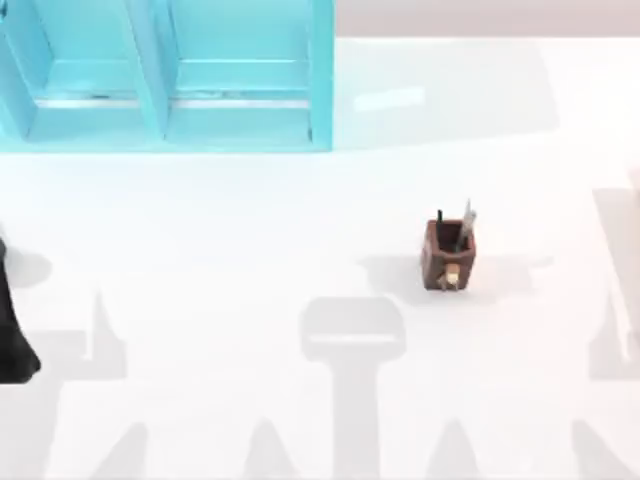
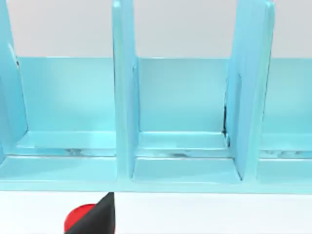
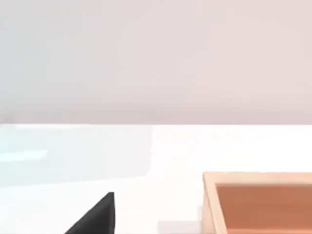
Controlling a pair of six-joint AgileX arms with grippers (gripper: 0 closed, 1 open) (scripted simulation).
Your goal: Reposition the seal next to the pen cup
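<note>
— Where is the seal (image 2: 78, 218) at this moment?

— In the left wrist view its glossy red round knob peeks out from behind a black finger (image 2: 95, 217) of the left end effector, low against the white bench (image 2: 219, 214). The block base is hidden, so I cannot tell whether the seal is gripped or merely beside the finger, nor how far the fingers stand apart.

— And the pen cup (image 1: 447, 255)?

— A small brown square wooden holder, upright on the right half of the bench in the top view, with dark and grey pens (image 1: 463, 228) sticking out and a pale knob (image 1: 451, 278) on its front face.

— What surrounds them?

— A smooth turquoise shelf unit (image 1: 170, 75) with flat upright dividers sits at the far left of the bench (the left wrist camera faces its open compartments). The left arm (image 1: 14, 335) shows as a dark shape at the top view's left edge, well apart from the pen cup.

— The right side?

— The right wrist view shows one black finger (image 3: 95, 217) and the corner of a pale wooden box (image 3: 258, 202); I cannot tell that end effector's opening either.
</note>
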